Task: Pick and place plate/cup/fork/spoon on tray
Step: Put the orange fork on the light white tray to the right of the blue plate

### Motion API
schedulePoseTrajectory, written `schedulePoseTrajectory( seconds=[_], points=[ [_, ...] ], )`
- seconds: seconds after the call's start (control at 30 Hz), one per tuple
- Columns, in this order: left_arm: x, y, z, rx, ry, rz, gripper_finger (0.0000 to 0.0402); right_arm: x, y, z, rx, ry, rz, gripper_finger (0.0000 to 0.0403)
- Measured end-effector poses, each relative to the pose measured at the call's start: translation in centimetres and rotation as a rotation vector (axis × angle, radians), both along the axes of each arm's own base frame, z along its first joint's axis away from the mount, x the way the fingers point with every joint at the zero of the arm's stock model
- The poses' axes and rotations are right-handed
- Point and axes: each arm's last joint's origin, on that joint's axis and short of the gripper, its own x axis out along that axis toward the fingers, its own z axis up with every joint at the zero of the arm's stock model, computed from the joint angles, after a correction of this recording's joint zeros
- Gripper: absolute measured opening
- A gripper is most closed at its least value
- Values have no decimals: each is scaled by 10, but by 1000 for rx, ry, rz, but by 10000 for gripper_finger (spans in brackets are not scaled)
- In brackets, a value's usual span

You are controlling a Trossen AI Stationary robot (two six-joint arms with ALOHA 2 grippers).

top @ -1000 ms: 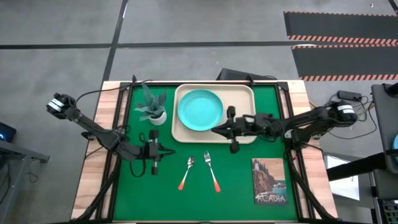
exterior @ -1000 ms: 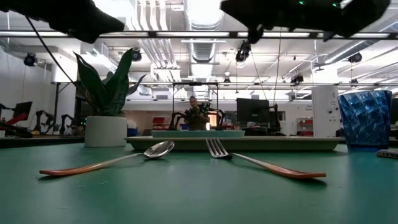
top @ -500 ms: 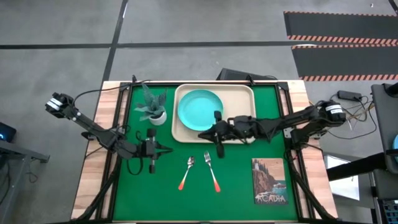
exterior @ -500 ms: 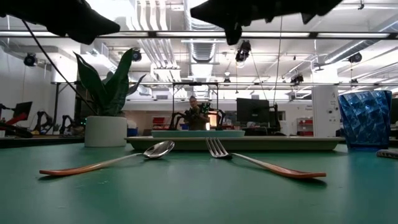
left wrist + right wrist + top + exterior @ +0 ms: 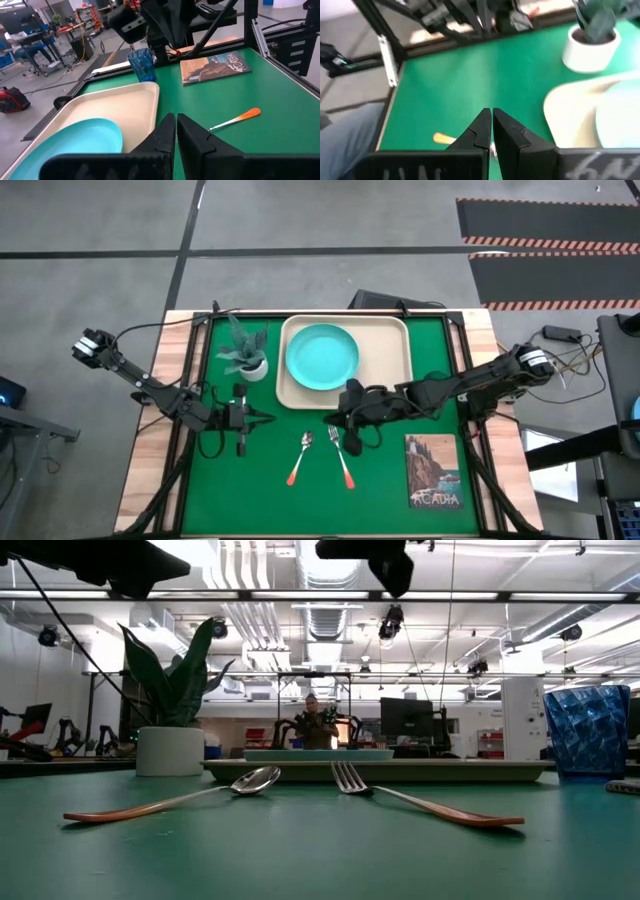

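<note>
The turquoise plate [image 5: 322, 357] lies on the left half of the beige tray [image 5: 390, 360] at the table's far middle. The spoon [image 5: 300, 458] and the fork [image 5: 341, 458] lie side by side on the green mat, bowl and tines toward the tray. The blue cup [image 5: 142, 65] stands on the mat past the tray's right end; in the high view my right arm covers it. My right gripper [image 5: 332, 423] hangs shut above the fork's tines, empty. My left gripper [image 5: 262, 419] hovers shut left of the spoon, empty.
A potted plant [image 5: 245, 352] stands left of the tray. A picture book [image 5: 433, 472] lies at the near right. Black frame rails run along the mat's left and right edges. Bare mat spreads along the near edge, left of the spoon.
My right gripper has swung from over the tray's near right rim toward the table's left and near edge, sinking and tipping up toward level, and now hangs over the fork's tines. It has stayed shut. Nothing on the table has moved.
</note>
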Motion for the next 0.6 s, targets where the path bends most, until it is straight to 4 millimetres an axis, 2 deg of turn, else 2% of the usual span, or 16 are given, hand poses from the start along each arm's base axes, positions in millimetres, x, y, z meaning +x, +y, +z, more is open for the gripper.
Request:
schedulePoseTrajectory(
  seconds=[0.13,0.27,0.4,0.6],
  points=[
    [0,0,-1,22,5,-4,3,7,3,12,31,77,-42,9],
    [1,0,-1,26,9,1,3,20,2,16,115,162,-123,9],
    [1,1,-1,48,8,2,3,31,4,5,202,300,-219,9],
    [1,1,-1,77,10,2,3,45,7,-25,336,509,-275,9]
  ],
)
